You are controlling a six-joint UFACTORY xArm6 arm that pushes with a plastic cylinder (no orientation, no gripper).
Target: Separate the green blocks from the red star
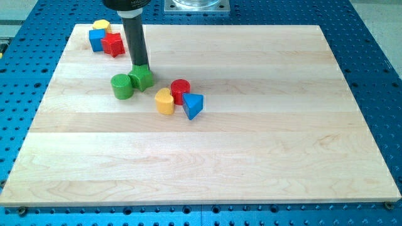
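Behind the green star (143, 78) — my tip (140, 66); green cylinder (122, 86) alongside.

I have one camera only, so no second view shares any part of this scene. It looks from the near edge of the table (251, 163), raised and tilted down toward the far side, set back enough that the whole wooden top shows with all four edges inside the picture and a band of blue perforated base (377, 75) around it. The far edge runs narrower than the near one, the table sits roughly centred between left and right, and at the far edge the rod (135, 37) is cut off by the frame.
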